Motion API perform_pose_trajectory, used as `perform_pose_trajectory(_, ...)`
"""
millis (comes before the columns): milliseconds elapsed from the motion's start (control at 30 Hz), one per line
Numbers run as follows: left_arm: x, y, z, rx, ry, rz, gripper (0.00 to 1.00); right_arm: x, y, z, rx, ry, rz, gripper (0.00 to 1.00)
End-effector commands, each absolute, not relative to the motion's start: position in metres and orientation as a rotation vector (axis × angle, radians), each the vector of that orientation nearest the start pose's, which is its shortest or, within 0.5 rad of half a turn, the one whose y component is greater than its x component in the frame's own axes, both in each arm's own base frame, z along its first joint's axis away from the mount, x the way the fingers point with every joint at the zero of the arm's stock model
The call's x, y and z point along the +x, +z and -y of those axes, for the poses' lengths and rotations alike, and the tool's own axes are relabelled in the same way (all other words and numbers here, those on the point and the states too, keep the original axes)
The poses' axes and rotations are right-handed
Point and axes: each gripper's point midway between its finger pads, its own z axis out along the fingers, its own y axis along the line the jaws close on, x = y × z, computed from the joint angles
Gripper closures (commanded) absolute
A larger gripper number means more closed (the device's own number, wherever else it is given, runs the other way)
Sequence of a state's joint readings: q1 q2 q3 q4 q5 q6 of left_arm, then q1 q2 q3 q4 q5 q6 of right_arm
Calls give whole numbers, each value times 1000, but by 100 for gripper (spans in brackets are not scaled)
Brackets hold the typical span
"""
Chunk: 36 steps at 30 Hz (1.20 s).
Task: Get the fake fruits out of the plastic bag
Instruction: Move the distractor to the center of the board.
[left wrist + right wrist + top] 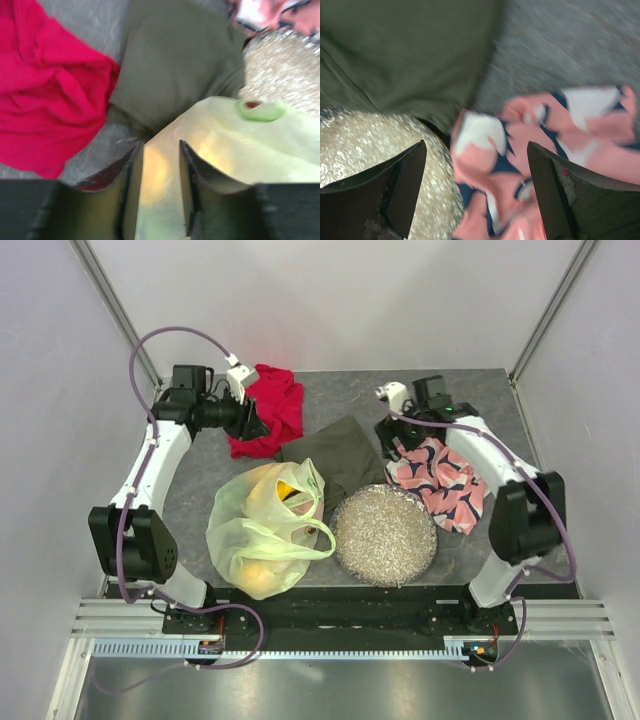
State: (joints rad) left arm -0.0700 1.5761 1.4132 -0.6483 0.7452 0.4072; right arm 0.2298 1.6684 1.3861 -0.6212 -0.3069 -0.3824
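Note:
The pale yellow-green plastic bag (262, 530) lies at the front left of the table, its loop handles toward the round dish. Fake fruits show dimly through it: a yellow-orange one (286, 490) near the mouth and a yellow one (262, 576) at the near end. My left gripper (250, 421) hangs above the table behind the bag, by the red cloth. In the left wrist view it (161, 150) is open by a narrow gap and empty, with the bag (240, 145) below. My right gripper (392, 440) (476, 150) is wide open and empty above the patterned cloth.
A glittery round dish (385, 536) sits right of the bag. A red cloth (270, 408) lies at the back left, an olive cloth (338, 455) in the middle and a pink patterned cloth (442, 482) on the right. Walls enclose the table.

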Motion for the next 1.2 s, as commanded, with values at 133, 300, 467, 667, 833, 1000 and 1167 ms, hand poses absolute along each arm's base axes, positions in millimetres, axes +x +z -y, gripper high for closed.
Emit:
perform_pose_trajectory(133,326,305,170,891,-962,-1862,44,450,115,-201,-972,367,-2274,21)
perform_pose_trajectory(300,367,313,183,956,-800,-1848,51,457,116,-175,-957,221,-2309,21)
perform_pose_trajectory(467,373,308,186,922,-847,-1881,54,418,80,-75,-722,134,-2550,33)
perform_pose_trajectory(667,371,300,187,870,-870,-1890,54,370,29,53,-505,-242,-2838,90)
perform_pose_trajectory(833,372,296,187,859,-870,-1904,54,399,72,129,-211,-569,-2729,100)
perform_pose_trajectory(1000,371,301,183,842,-838,-1905,53,452,149,65,-329,-233,-2492,64)
perform_pose_trajectory(1167,361,298,176,783,-813,-1949,41,438,168,-114,-897,281,-2248,32)
